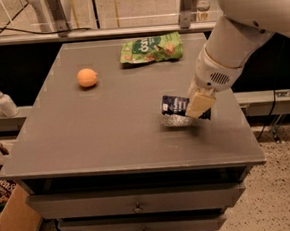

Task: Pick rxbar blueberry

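**A hold just right of the middle: the bar could slip or swing**

The end effector (199,107) sits right of centre in the frame, at the tip of the white arm (238,30) that comes in from the upper right. It appears clamped just right of the middle of the rxbar blueberry (174,104). The dark wrapper sticks out to the left of the cream finger and seems to hang just clear of the counter (111,135), with a pale shadow under it.

The hold is the weak point. The flat, slick wrapper looks pinched near its middle, and most of the bar hangs free. A quick lift or turn could let it pivot or slide out and fall back onto the counter. It is near the right edge, so a drop there could carry it off to the floor (285,176). How deep the bar sits in the hold is hidden behind the finger.

The counter is a plain grey top over drawers (136,201). An orange (87,77) lies at upper left and a green snack bag (151,48) at the back, both well apart from the bar. Beyond the counter there is a pump bottle (3,101) on a ledge at the left, a cardboard box (11,228) at lower left, and metal framing along the top.
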`<state>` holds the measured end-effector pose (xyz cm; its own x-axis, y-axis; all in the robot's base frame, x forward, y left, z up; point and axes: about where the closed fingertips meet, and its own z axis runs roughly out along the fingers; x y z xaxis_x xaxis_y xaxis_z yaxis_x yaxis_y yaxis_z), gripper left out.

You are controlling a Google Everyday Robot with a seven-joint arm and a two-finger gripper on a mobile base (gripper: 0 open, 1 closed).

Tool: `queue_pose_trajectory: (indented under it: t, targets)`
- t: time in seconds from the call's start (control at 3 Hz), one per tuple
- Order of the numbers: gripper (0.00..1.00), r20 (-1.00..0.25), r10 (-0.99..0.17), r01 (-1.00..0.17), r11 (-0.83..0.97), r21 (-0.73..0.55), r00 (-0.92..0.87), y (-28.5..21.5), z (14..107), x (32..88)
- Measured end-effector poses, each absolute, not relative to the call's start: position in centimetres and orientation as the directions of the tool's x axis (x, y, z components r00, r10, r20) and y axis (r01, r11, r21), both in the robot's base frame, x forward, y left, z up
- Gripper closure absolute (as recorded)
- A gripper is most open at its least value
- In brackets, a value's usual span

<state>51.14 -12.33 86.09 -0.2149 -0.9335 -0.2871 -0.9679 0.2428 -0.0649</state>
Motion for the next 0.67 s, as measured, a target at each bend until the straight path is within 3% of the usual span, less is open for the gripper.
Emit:
queue_pose_trajectory:
  t: [0.67]
  targets:
    - [1.0, -0.338, -0.92, -0.971, 0.231, -0.054, -0.2, -12.08, 87.82, 50.54]
